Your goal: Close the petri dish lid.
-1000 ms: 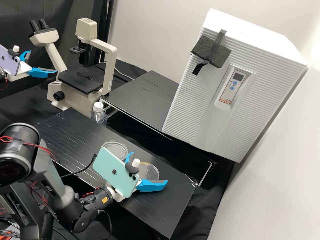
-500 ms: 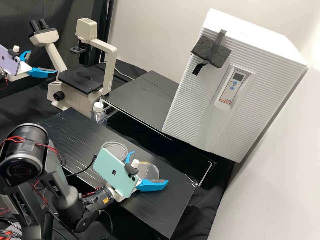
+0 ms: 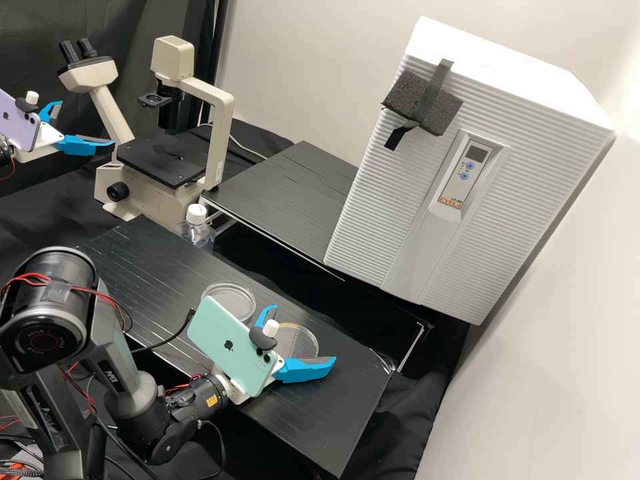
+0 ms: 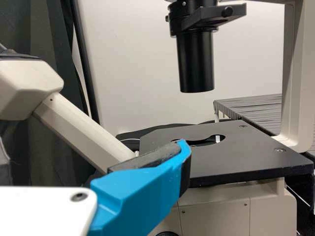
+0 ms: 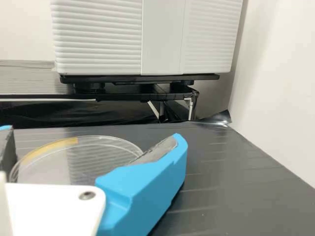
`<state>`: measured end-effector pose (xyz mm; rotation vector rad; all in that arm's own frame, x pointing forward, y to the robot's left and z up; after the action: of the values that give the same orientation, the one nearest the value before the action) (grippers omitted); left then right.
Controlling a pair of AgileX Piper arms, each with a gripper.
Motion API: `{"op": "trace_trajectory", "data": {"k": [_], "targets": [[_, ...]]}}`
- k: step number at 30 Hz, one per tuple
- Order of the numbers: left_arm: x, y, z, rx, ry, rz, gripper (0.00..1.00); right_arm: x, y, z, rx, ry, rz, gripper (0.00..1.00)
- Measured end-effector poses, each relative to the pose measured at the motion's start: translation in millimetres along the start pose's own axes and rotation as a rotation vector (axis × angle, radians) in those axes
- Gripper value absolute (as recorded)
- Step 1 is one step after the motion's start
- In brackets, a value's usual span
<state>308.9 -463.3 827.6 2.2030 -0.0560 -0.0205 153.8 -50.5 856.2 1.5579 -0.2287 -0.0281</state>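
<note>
In the high view, the right claw (image 3: 303,335) was released, its fingers spread around a clear dish (image 3: 301,343) with a yellow strip at its rim; contact could not be told. From there the table (image 3: 340,417) ended in a nearby corner at 4 o'clock, with a dark gap at 2 o'clock, before the white box (image 3: 380,207). Another clear dish (image 3: 229,297) sat at 10 o'clock, partly behind the phone (image 3: 230,345); I could not tell which was the lid. The left claw (image 3: 87,123), toward 10 o'clock from the view's middle, gaped near the microscope (image 3: 217,143)
</note>
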Motion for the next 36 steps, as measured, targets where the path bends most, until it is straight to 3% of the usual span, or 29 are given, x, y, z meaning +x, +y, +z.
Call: {"op": "trace_trajectory", "data": {"k": [14,18,19,25,26,32,36], "targets": [[0.0,0.0,0.0,0.000,0.000,0.000,1.00,-0.9,2.3,-1.9,0.000,0.005,0.018,0.00],[0.0,0.0,0.0,0.000,0.000,0.000,1.00,-2.1,3.9,-4.0,0.046,0.015,0.025,0.00],[0.0,0.0,0.0,0.000,0.000,0.000,1.00,-2.6,4.1,-4.5,0.055,0.017,0.022,1.00],[0.0,0.0,0.0,0.000,0.000,0.000,1.00,-6.8,8.5,-11.2,0.087,0.038,0.040,1.00],[0.0,0.0,0.0,0.000,0.000,0.000,1.00,-7.8,9.8,-13.4,0.090,0.048,0.048,0.00],[0.0,0.0,0.0,0.000,0.000,0.000,1.00,-15.3,16.4,-29.7,0.088,0.126,0.088,0.00],[0.0,0.0,0.0,0.000,0.000,0.000,1.00,-20.0,17.0,-42.4,0.068,0.191,0.092,0.00]]}}
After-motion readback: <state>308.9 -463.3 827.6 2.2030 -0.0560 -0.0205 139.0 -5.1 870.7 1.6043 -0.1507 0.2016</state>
